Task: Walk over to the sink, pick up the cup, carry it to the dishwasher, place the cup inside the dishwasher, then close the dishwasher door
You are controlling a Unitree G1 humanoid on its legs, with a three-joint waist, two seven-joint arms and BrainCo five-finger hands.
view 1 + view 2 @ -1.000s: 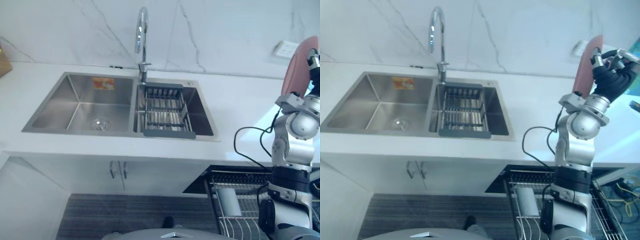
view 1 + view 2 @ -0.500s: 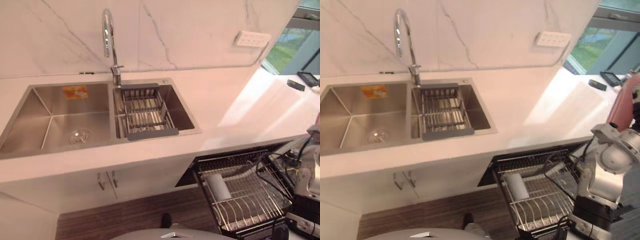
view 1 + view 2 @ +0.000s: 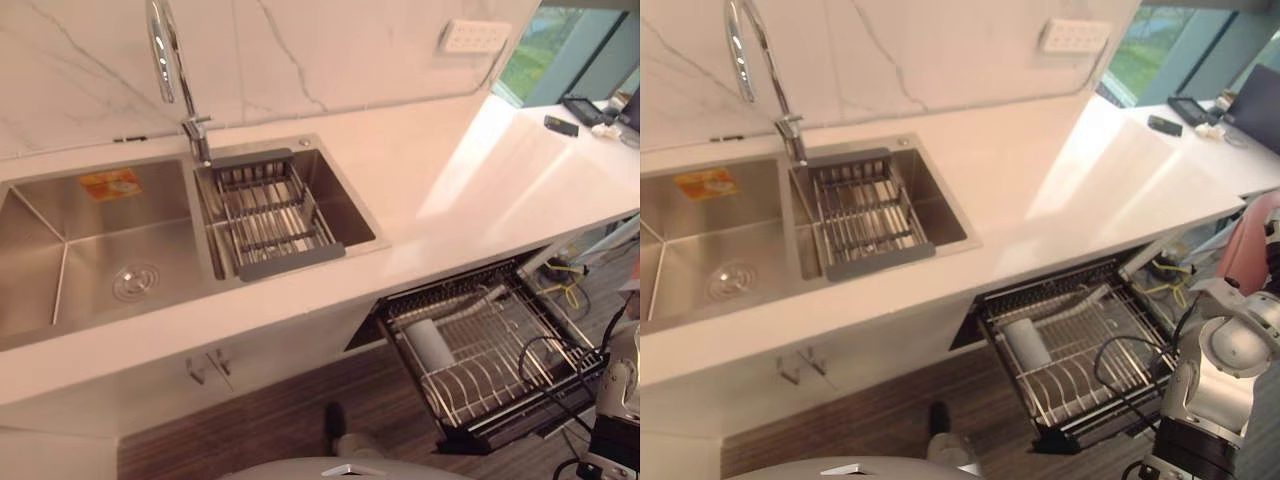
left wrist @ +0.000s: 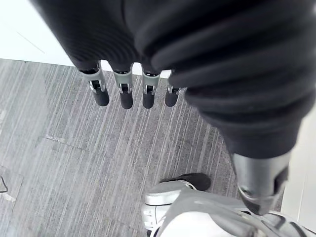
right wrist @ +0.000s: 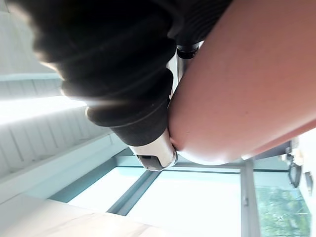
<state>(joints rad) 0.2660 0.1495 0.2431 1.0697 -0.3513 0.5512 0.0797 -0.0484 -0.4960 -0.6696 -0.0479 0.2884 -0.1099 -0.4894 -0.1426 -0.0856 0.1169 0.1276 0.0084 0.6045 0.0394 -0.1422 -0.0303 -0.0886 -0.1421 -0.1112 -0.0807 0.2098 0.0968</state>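
Plate [image 5: 247,84] clamped in right hand [image 5: 150,150] | left hand [image 4: 122,94] fingers straight | view swung toward dishwasher rack [image 3: 475,385] since earlier

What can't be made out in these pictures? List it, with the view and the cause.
Plate: rim and inside, cut off by the right wrist view's edge; the right eye view's edge cuts it too.
Dishwasher: its inside, hidden under the countertop behind the pulled-out rack, eye views.
Dark objects on the far counter: too small to identify, eye views.
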